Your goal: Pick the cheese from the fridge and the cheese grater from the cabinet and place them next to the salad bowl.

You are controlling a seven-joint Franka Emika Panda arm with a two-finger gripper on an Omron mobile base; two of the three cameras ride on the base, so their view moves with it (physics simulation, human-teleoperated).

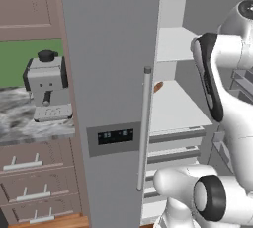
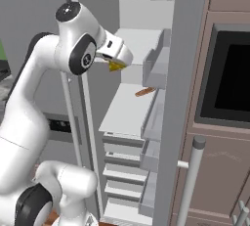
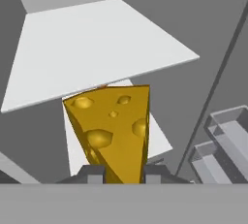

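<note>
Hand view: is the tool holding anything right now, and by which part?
Yes. The tool is shut on the cheese, its fingertips pinching the wedge's narrow end on both sides; the broad end points away toward the fridge shelf.

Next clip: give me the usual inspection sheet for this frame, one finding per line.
Surface: white fridge shelves, mostly bare.
Job's things: cheese held between the fingers; fridge stands open; grater and bowl nothing seen.
Clutter: an orange-brown item lies on the middle shelf.
Grippers: gripper shut on the cheese, in front of the upper shelves.
Cables: nothing seen.
Surroundings: coffee machine on a marble counter; dark oven to the right.
</note>
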